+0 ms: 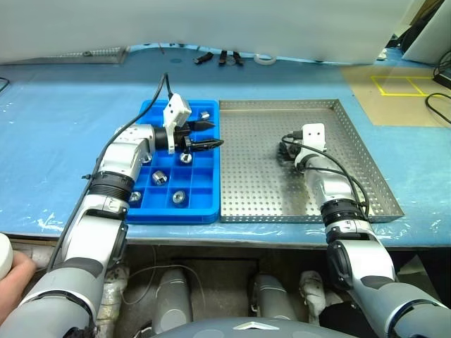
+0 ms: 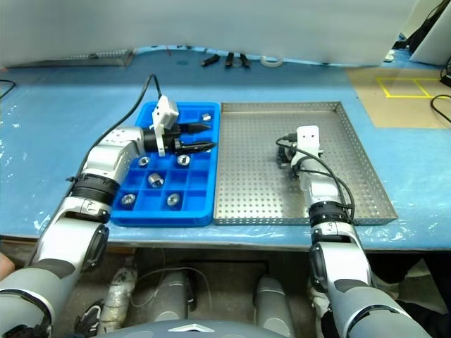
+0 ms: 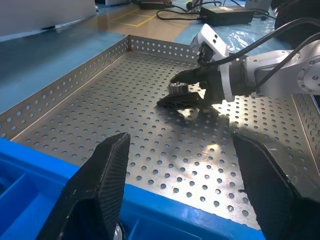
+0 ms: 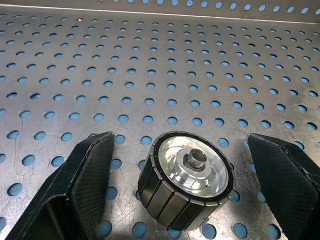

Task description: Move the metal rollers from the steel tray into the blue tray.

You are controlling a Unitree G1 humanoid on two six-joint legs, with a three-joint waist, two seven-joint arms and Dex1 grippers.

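Note:
The steel tray (image 1: 254, 183) lies on the blue table with the blue tray (image 1: 176, 215) against its left side. Several metal rollers (image 1: 159, 177) sit in the blue tray's compartments. One roller (image 4: 186, 180) stands upright on the perforated floor, between the spread fingers of my right gripper (image 4: 180, 137), untouched. In the left wrist view the same roller (image 3: 176, 90) sits inside that gripper (image 3: 167, 91). My left gripper (image 1: 217, 134) hovers over the blue tray's right part and points toward the steel tray. It is open, with nothing between its fingers (image 3: 100, 185).
Small black tools (image 1: 222, 58) and a tape roll (image 1: 266, 59) lie at the table's far edge. A brown sheet with yellow lines (image 1: 402, 88) is at the far right. A person's hand (image 1: 10, 282) shows at the lower left.

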